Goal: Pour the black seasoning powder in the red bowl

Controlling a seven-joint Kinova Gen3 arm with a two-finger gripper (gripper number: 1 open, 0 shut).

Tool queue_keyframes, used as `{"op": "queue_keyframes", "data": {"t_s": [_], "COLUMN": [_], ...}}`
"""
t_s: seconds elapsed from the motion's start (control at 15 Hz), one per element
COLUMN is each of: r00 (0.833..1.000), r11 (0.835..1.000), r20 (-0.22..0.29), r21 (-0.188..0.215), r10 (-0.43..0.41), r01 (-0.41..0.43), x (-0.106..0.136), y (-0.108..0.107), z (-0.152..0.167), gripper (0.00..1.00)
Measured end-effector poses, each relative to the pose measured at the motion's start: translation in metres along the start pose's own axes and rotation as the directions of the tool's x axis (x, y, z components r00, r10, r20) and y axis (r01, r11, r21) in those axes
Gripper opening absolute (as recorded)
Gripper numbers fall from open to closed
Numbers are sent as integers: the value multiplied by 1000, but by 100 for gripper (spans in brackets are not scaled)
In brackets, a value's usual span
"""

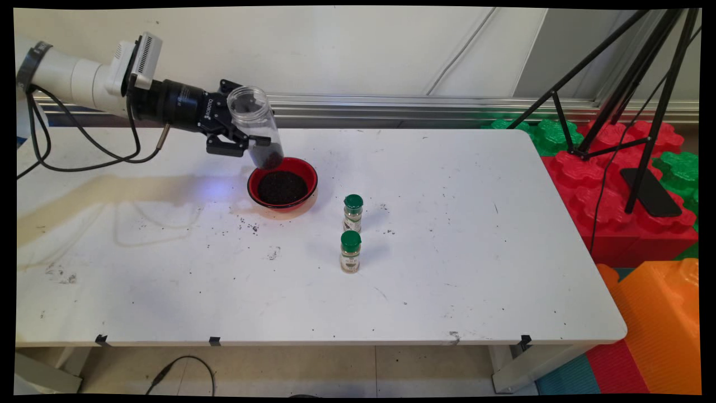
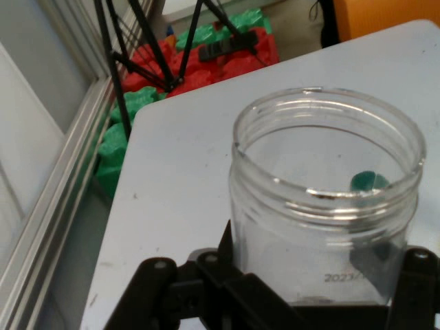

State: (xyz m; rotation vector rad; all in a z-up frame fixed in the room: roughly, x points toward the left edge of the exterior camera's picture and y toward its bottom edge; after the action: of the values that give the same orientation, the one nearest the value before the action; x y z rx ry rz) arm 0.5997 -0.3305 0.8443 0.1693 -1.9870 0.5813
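A clear plastic jar (image 1: 258, 126) is clamped in the claw (image 1: 241, 138), above the red bowl (image 1: 282, 183). It is judged light, smooth and slippery; its midsection is best gripped.

Clear glossy plastic jar (image 1: 258, 126), glossy red bowl (image 1: 282, 183), matt white table (image 1: 447, 280)

Even, bright indoor light falls on the white table (image 1: 447, 291), mostly from above. Soft, pale shadows spread toward the table's left edge and beside the two green-capped bottles (image 1: 352, 232). The main view bows at its corners. The hand view is soft, its far table edge hazy.
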Motion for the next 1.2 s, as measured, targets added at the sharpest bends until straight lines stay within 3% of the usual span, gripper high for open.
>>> {"op": "queue_keyframes", "data": {"t_s": [0.8,1.2], "r00": [995,984], "r11": [994,983], "r20": [68,130], "r21": [74,118], "r10": [70,126], "r01": [-75,-141], "x": [-17,-29], "y": [-29,-48], "z": [-7,-3], "gripper": [0,0]}}
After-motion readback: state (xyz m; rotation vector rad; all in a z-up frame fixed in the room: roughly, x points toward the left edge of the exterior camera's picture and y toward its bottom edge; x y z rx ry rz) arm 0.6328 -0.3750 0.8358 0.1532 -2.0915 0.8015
